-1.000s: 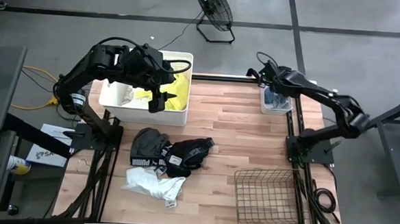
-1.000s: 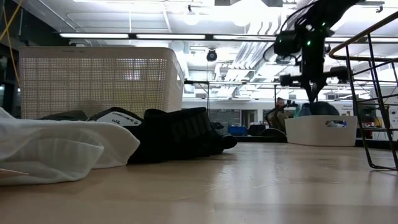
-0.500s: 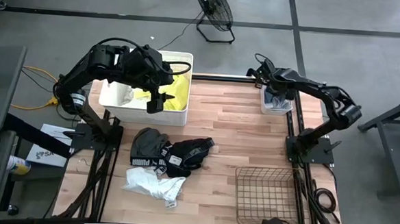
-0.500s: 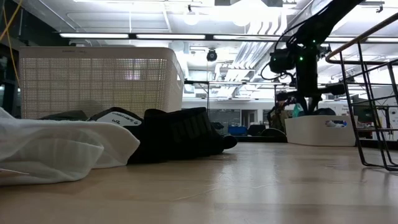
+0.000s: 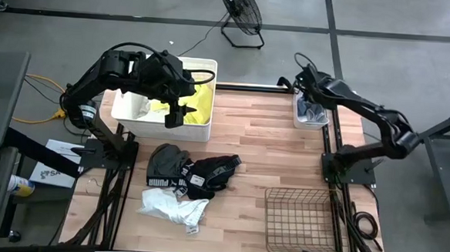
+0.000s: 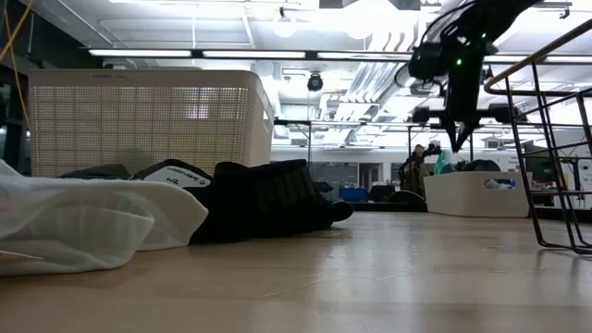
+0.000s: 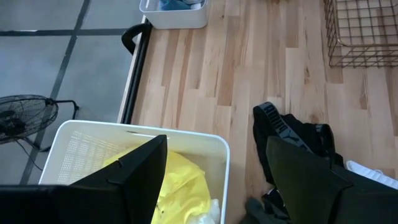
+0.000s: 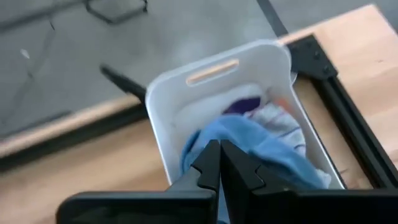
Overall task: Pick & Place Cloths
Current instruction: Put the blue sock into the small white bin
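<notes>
Left pincer (image 5: 177, 114) hanging with fingers (image 7: 134, 174) spread wide, arm bent over the worktop's far left corner. Right pincer (image 8: 219, 163) pressed shut, arm reaching toward the far right corner.

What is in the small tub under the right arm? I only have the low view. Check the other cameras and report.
Observer: The right wrist view shows blue fabric bunched in the small white tub, with white and purple pieces under it.
Operator: Give me the right gripper's state.
Observer: The right gripper is shut, just above that blue fabric. I cannot tell whether it pinches any.
Operator: Now the left gripper.
Observer: The left gripper is open and empty, over the front wall of the big white basket.
Operator: Report that basket's contents.
Observer: A neon yellow cloth lies inside it.
</notes>
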